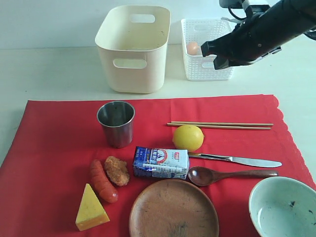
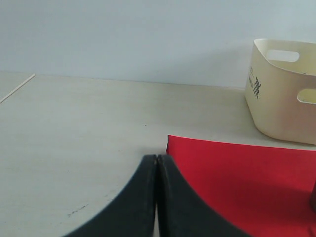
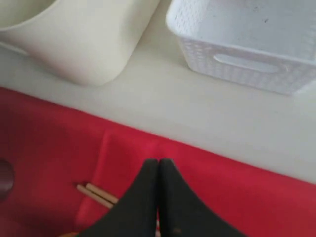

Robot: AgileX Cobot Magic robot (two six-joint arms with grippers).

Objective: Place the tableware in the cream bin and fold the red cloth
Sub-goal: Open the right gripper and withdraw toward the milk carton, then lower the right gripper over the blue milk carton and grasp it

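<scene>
right gripper (image 3: 158, 162) has its two dark fingers pressed flat together with nothing between them, held up in the air near the front of the white basket (image 1: 207, 71), which holds an egg (image 1: 193, 48). left gripper (image 2: 156, 158) is closed and empty as well, up in the air by the left far corner of the red cloth (image 1: 49, 148). beside the basket, on its left, stands the cream bin (image 1: 131, 74), on the bare table just behind the cloth.

the cloth lies spread flat, its scalloped edge on the right. the chopsticks (image 1: 219, 125) lie side by side, long axis left to right, parallel to the far edge. in front of them the knife (image 1: 237, 160) runs the same way, blade end to the right, and the spoon (image 1: 222, 175) has its bowl on the left and its handle pointing right. the steel cup (image 1: 117, 133) stands upright, left of the lemon (image 1: 188, 137). the wooden plate (image 1: 174, 210) and the pale bowl (image 1: 256, 197) sit at the near edge.
</scene>
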